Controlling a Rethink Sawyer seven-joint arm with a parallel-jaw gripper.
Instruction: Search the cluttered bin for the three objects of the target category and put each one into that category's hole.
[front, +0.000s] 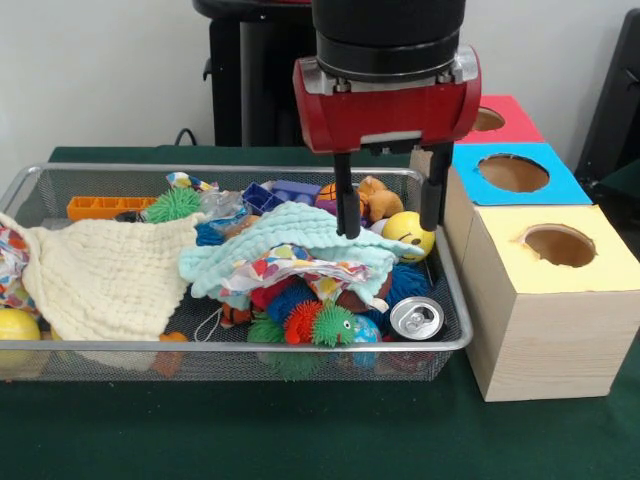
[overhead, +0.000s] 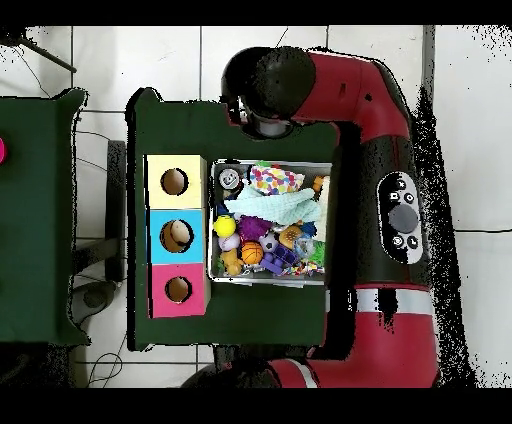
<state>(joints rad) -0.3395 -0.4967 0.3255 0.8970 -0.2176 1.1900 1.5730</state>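
My red gripper (front: 391, 230) hangs over the right end of the wire bin (front: 200, 168), open, with nothing held. In the front view, the finger on the left shows against the top edge of a mint cloth (front: 300, 235). The finger on the right hangs by the bin's right rim. A yellow smiley ball (front: 408, 234) and a brown soft toy (front: 380, 203) lie well below the fingers. Three boxes stand right of the bin, with a yellow-topped hole (front: 558, 245), a blue one (front: 513, 172) and a red one (front: 490, 118). From overhead, the arm (overhead: 300, 80) hides the gripper.
The bin also holds a cream cloth (front: 110, 275), a patterned cloth (front: 290, 270), a drink can (front: 416, 318), spiky balls (front: 318, 324), a small basketball (front: 326, 193) and an orange block (front: 105, 207). Overhead, the boxes (overhead: 176, 235) line the bin's left side (overhead: 213, 225).
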